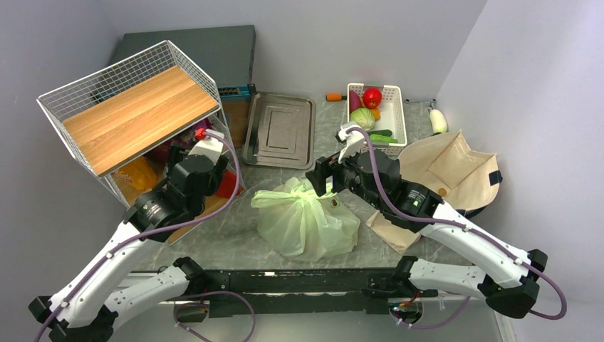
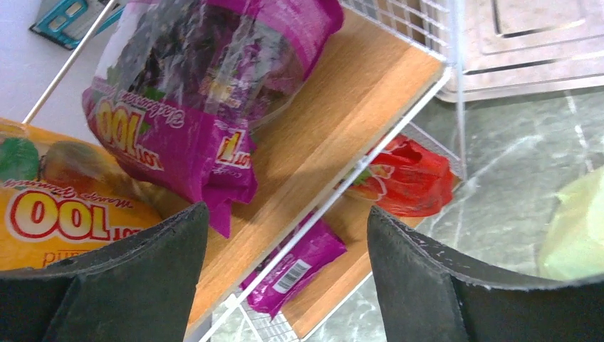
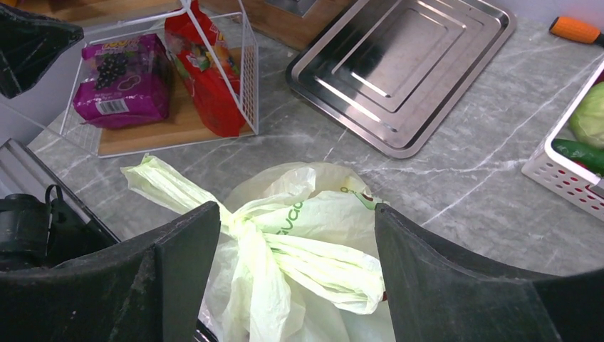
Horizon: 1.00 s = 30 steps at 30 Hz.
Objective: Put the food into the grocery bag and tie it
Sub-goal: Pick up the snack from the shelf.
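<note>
Right gripper [image 3: 293, 217] (fingers spread) hovers over tied grocery bag [image 1: 306, 224], near-edge centre; a snag could loosen knot [image 3: 238, 229]

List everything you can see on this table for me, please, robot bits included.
grocery bag: one, pale green, handles knotted, table centre.
wire rack: one, white, wooden shelf, back left.
snack packets: several, purple, orange, red, inside rack.
metal tray: one, silver, behind bag.
basket: one, white, back right, holding produce.
canvas tote: one, beige, right side.
left hand: one, black, open, beside rack.
right hand: one, black, open, over bag's knot.
</note>
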Tool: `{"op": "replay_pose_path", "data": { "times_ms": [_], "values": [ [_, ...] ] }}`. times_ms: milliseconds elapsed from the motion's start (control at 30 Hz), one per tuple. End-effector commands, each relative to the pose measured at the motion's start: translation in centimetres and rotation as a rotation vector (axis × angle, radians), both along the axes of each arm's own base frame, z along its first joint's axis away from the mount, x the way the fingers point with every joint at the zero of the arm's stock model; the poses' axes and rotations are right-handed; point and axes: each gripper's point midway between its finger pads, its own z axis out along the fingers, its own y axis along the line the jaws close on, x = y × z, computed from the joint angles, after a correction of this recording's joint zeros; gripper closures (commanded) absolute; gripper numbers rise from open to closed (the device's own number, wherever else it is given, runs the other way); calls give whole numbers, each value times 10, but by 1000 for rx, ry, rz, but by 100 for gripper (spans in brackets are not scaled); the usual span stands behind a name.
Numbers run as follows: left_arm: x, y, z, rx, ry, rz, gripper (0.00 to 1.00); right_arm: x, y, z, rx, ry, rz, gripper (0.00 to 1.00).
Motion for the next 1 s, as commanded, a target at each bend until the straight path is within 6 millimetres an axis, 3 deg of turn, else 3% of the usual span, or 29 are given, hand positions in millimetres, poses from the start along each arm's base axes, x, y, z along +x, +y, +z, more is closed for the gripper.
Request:
{"op": "replay_pose_path", "data": {
  "times_ms": [0, 533, 767, 967],
  "values": [
    [6, 21, 16, 0, -52, 98, 18, -1, -6, 12, 52, -25, -22, 19],
    [29, 50, 0, 38, -33, 258, 11, -9, -23, 0, 41, -3, -49, 18],
    [41, 63, -16, 81, -66, 301, 13, -12, -22, -13, 44, 20, -43, 18],
    [44, 72, -27, -2, -130, 338, 12, -12, -18, -21, 37, 25, -28, 18]
  ]
}}
